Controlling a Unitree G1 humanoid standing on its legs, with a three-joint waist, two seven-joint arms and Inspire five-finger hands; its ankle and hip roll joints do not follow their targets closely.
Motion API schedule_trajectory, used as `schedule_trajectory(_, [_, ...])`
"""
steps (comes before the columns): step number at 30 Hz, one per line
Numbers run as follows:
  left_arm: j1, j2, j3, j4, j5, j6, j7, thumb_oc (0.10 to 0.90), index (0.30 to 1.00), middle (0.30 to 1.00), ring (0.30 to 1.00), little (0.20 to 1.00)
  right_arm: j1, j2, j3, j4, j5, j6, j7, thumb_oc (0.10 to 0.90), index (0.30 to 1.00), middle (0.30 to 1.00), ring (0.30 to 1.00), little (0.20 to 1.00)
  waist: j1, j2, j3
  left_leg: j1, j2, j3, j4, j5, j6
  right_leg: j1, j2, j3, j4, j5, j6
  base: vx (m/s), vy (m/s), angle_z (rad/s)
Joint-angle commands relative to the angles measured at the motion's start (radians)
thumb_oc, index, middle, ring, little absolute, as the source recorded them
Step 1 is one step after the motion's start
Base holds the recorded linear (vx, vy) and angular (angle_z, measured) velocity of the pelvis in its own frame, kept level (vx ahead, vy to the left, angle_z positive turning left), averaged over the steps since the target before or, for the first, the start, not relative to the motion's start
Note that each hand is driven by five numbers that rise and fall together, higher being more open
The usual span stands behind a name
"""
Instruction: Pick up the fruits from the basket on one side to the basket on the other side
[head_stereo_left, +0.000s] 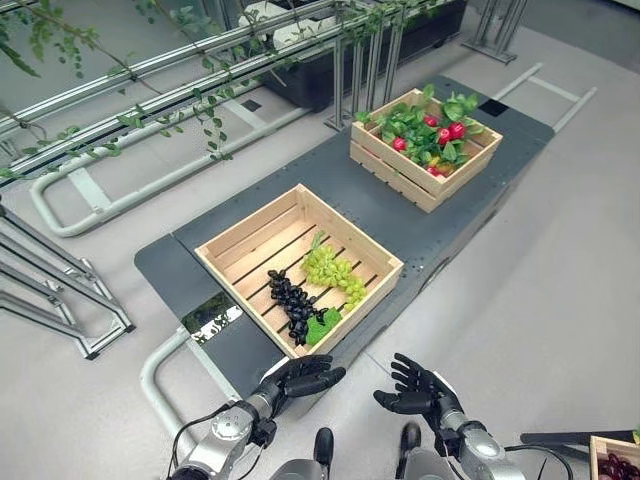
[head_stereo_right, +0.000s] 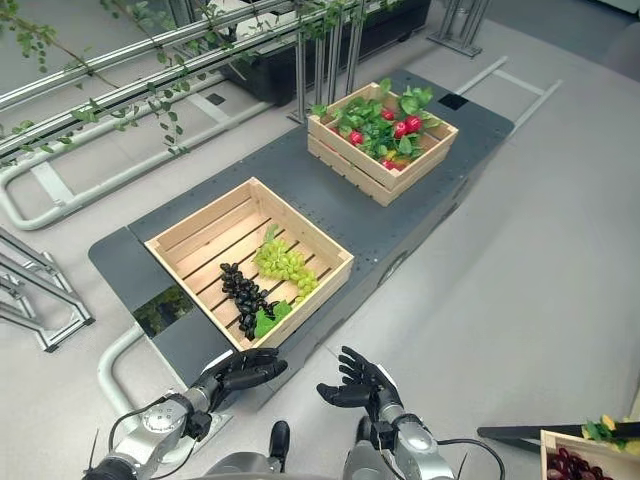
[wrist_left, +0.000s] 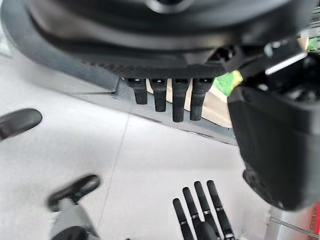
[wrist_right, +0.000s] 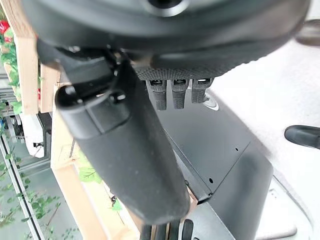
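Note:
A near wooden crate (head_stereo_left: 232, 236) on the dark platform (head_stereo_left: 400, 215) holds a bunch of green grapes (head_stereo_left: 335, 272) and a bunch of black grapes (head_stereo_left: 292, 304) with a green leaf. The far wooden crate (head_stereo_left: 393, 157) is full of red fruits (head_stereo_left: 447, 132) among green leaves. Both hands hover low in front of the platform's near end, apart from the crates. My left hand (head_stereo_left: 300, 380) is open and holds nothing. My right hand (head_stereo_left: 415, 388) is open too, fingers spread and empty. The right wrist view shows its fingers (wrist_right: 172, 92) above the platform's edge (wrist_right: 220, 135).
A third crate (head_stereo_left: 596, 446) with dark red grapes sits at the lower right on the floor. Metal rails with a leafy vine (head_stereo_left: 180, 110) run behind the platform. A metal rack (head_stereo_left: 60, 300) stands at the left. Open floor lies right of the platform.

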Motion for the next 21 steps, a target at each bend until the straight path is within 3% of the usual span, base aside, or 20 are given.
schedule_trajectory(1, [-0.087,0.052,0.049,-0.218,-0.002,-0.163,-0.018,0.8,0.9,0.9,0.9,0.9,-0.004,-0.053,-0.002,-0.135,0.072,-0.107,0.01,0.8,0.9,0.9,0.9,0.9,-0.027,-0.019,-0.039,-0.029,-0.021,0.063,0.129,-0.166,-0.014,-0.044,0.016,0.1,-0.021,0.149,-0.02,0.31,-0.449,0.89])
schedule_trajectory(3, [-0.088,0.076,0.047,-0.265,0.007,-0.141,-0.041,0.8,0.9,0.9,0.9,0.9,-0.002,-0.058,-0.006,-0.143,0.079,-0.107,0.01,0.8,0.9,0.9,0.9,0.9,-0.038,-0.019,-0.033,-0.013,-0.013,0.047,0.137,-0.177,-0.016,-0.039,0.032,0.135,-0.022,0.145,-0.019,0.26,-0.403,1.28])
schedule_trajectory(4, [-0.083,0.096,0.047,-0.302,0.015,-0.132,-0.045,0.8,0.9,0.9,0.9,0.9,0.0,-0.06,-0.003,-0.158,0.091,-0.111,0.006,0.8,0.9,0.9,0.9,0.9,-0.048,-0.023,-0.03,0.0,0.002,0.038,0.139,-0.178,-0.018,-0.031,0.058,0.154,0.046,0.121,-0.019,0.15,-0.27,1.29])
schedule_trajectory(5, [-0.082,0.097,0.047,-0.303,0.015,-0.132,-0.045,0.8,0.9,0.9,0.9,0.9,0.001,-0.06,-0.003,-0.159,0.091,-0.111,0.006,0.8,0.9,0.9,0.9,0.9,-0.049,-0.023,-0.029,0.002,0.003,0.036,0.139,-0.178,-0.018,-0.03,0.058,0.153,0.048,0.119,-0.019,0.19,-0.406,1.12])
schedule_trajectory(8, [-0.087,0.108,0.039,-0.344,0.016,-0.101,0.005,0.8,0.9,0.9,0.9,0.9,0.001,-0.071,0.0,-0.199,0.121,-0.078,-0.01,0.8,0.9,0.9,0.9,0.9,-0.06,-0.027,-0.027,0.005,0.07,0.026,0.151,-0.145,-0.054,0.006,0.08,0.122,0.107,0.064,-0.033,0.12,-0.335,0.4])
schedule_trajectory(10, [-0.095,0.111,0.044,-0.356,0.004,-0.087,-0.004,0.8,0.9,0.9,0.9,0.9,0.003,-0.085,-0.001,-0.224,0.14,-0.054,-0.052,0.8,0.9,0.9,0.9,0.9,-0.067,-0.03,-0.028,0.017,0.143,0.077,0.134,-0.107,-0.086,0.04,0.088,0.059,0.097,0.04,-0.068,0.12,-0.339,0.51])
schedule_trajectory(12, [-0.099,0.114,0.039,-0.36,0.008,-0.078,-0.011,0.8,0.9,0.9,0.9,0.9,0.007,-0.088,-0.011,-0.221,0.147,-0.054,-0.06,0.8,0.9,0.9,0.9,0.9,-0.073,-0.029,-0.03,0.008,0.164,0.103,0.132,-0.088,-0.097,0.06,0.091,0.03,0.085,0.032,-0.079,0.09,-0.195,0.61])
schedule_trajectory(14, [-0.101,0.115,0.028,-0.366,-0.006,-0.098,-0.08,0.8,0.9,0.9,0.9,0.9,0.033,-0.097,-0.032,-0.229,0.158,-0.074,-0.084,0.8,0.9,0.9,0.9,0.9,-0.089,-0.022,-0.033,-0.009,0.192,0.195,0.121,-0.055,-0.114,0.098,0.087,-0.039,0.066,0.017,-0.087,0.07,-0.106,0.92])
schedule_trajectory(16, [-0.118,0.131,0.001,-0.417,-0.018,-0.09,-0.163,0.8,0.9,0.9,0.9,0.9,0.056,-0.103,-0.058,-0.223,0.151,-0.107,-0.102,0.8,0.9,0.9,0.9,0.9,-0.107,0.0,-0.038,-0.017,0.193,0.259,0.083,-0.028,-0.133,0.106,0.076,-0.098,0.058,0.005,-0.086,0.02,0.073,1.1])
schedule_trajectory(21, [-0.152,0.208,-0.062,-0.55,-0.094,-0.019,-0.342,0.8,0.9,0.9,0.9,0.9,0.065,-0.126,-0.057,-0.23,0.128,-0.094,-0.107,0.8,0.9,0.9,0.9,0.9,-0.12,0.029,-0.049,0.0,0.165,0.209,0.013,-0.013,-0.136,0.111,0.07,-0.088,0.037,0.007,-0.077,0.06,0.116,0.58])
